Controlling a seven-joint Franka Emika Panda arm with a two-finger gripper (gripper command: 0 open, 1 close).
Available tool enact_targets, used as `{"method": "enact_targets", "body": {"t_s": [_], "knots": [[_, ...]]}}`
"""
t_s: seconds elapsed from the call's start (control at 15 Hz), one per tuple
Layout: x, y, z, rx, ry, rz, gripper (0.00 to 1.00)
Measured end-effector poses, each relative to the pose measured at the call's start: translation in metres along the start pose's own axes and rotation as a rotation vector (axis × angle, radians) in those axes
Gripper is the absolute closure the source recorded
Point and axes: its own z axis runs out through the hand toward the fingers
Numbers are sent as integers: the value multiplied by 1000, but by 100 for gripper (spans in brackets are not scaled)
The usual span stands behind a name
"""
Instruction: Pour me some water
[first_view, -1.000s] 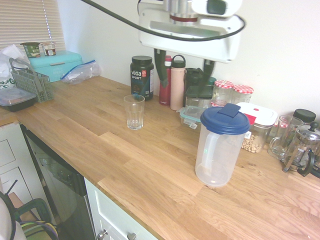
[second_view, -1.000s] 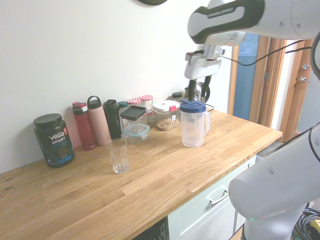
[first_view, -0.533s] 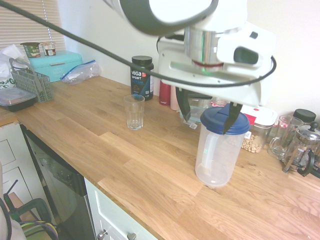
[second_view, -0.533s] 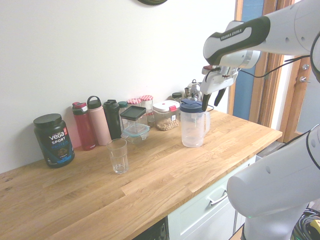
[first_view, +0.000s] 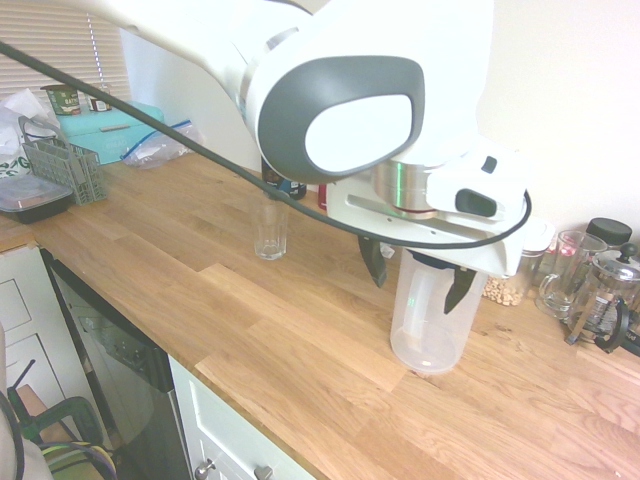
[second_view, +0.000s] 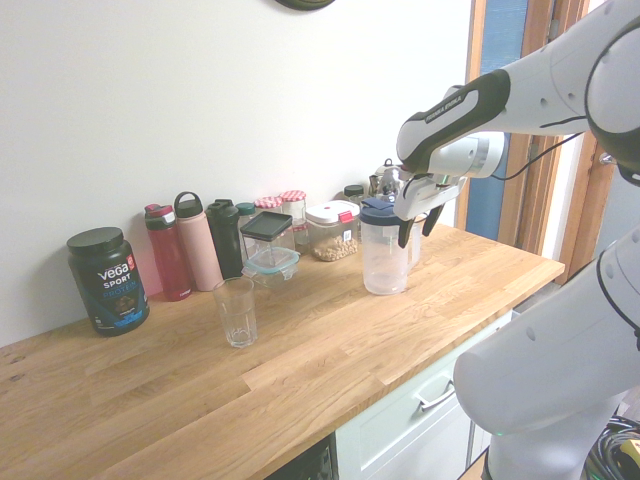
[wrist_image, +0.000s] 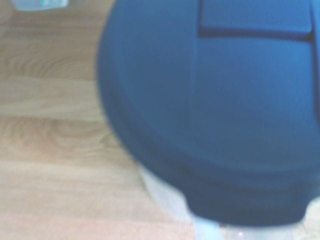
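Bottles (second_view: 195, 245) and jars (second_view: 292, 206) crowd behind pitcher (second_view: 382, 262).

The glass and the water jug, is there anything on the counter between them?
No. In the second exterior view, only bare wooden counter lies between the glass and the jug.

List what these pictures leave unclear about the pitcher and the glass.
- First exterior view: the arm hides the pitcher lid and the glass rim.
- Wrist view: blurred; the blue lid fills it, cut by the edges.
- Second exterior view: the pitcher's water level is too small to judge.
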Motion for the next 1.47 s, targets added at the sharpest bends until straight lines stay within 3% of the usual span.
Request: {"method": "enact_targets", "body": {"t_s": [1.07,1.47], "knots": [[23,-3,20,11,-13,-8,100],[38,-2,3,18,13,-4,100]]}}
